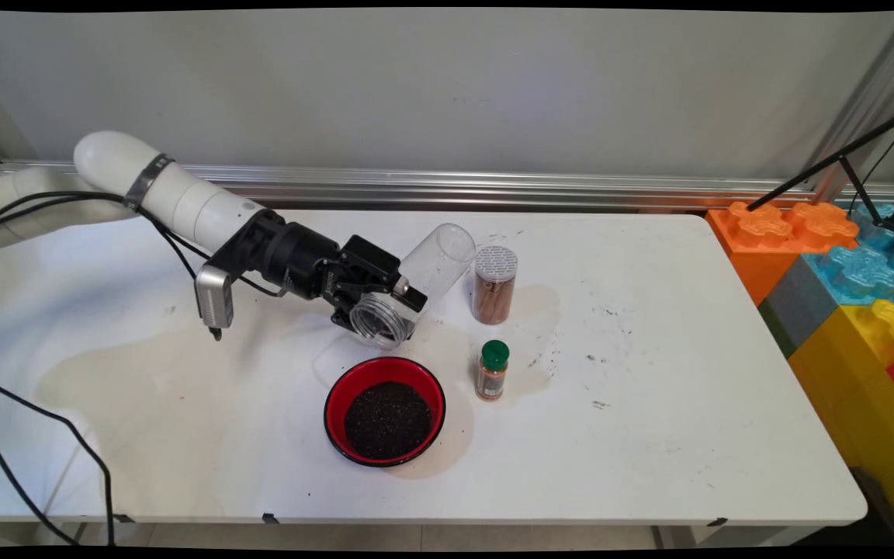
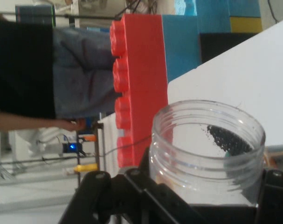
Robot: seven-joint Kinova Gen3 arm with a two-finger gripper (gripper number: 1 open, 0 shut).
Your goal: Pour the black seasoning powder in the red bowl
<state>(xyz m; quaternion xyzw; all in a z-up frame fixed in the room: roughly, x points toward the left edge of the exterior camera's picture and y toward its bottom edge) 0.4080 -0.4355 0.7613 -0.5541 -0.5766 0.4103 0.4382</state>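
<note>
My gripper [image 1: 389, 298] is shut on a clear plastic jar [image 1: 414, 286], held tipped with its open mouth facing down and toward the near side, above a red bowl [image 1: 336, 392]. The bowl holds a heap of dark granules [image 1: 387, 419]. In the hand view the clear jar [image 2: 206, 154] sits between the fingers [image 2: 272, 184], almost empty, with a few dark grains clinging inside. Just right of the jar stands a tall brown spice jar [image 1: 493, 286] with a perforated lid. A small spice bottle [image 1: 491, 370] with a green cap stands right of the bowl.
The white table [image 1: 649, 404] carries faint stains and scattered dark specks. Large orange, blue and yellow toy blocks [image 1: 843, 272] stack at the right edge, with a black tripod leg above them. Black cables [image 1: 43, 427] hang at the left.
</note>
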